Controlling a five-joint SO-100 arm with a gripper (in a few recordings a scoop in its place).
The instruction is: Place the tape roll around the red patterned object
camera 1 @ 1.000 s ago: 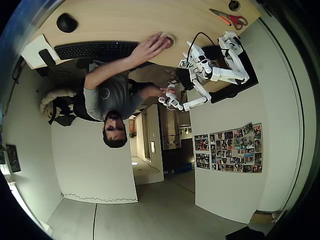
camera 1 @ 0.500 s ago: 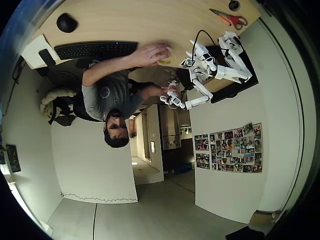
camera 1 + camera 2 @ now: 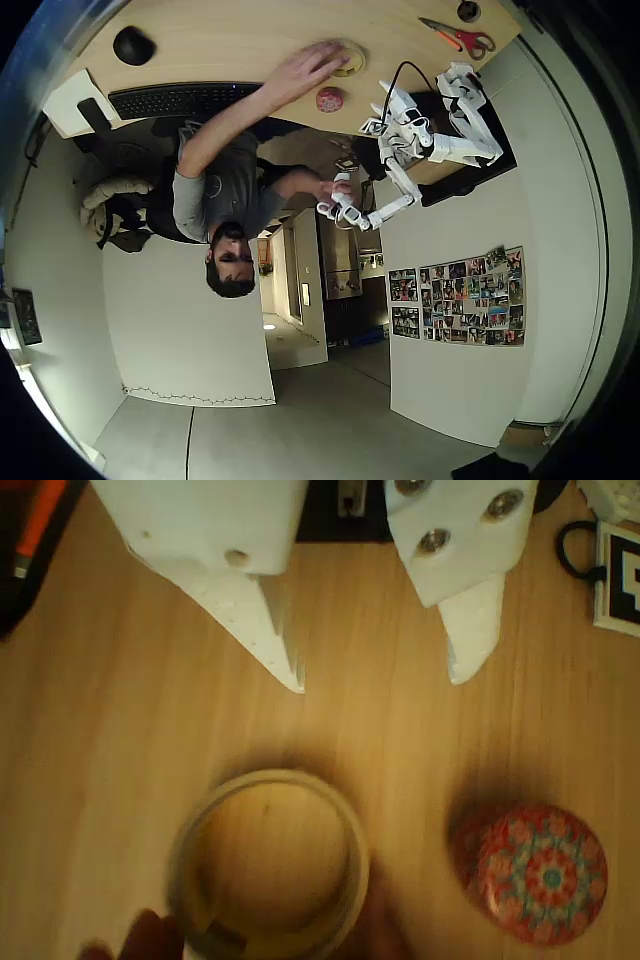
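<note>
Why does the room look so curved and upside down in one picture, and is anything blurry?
Overhead view: a fisheye lens bends the walls, edges go dark. Wrist view: warm light; the cream-yellow tape ring is slightly smeared, the red speckled dome soft, below the open white claw.

overhead: heavy fisheye, dark edges | wrist: warm light, soft blur
</note>
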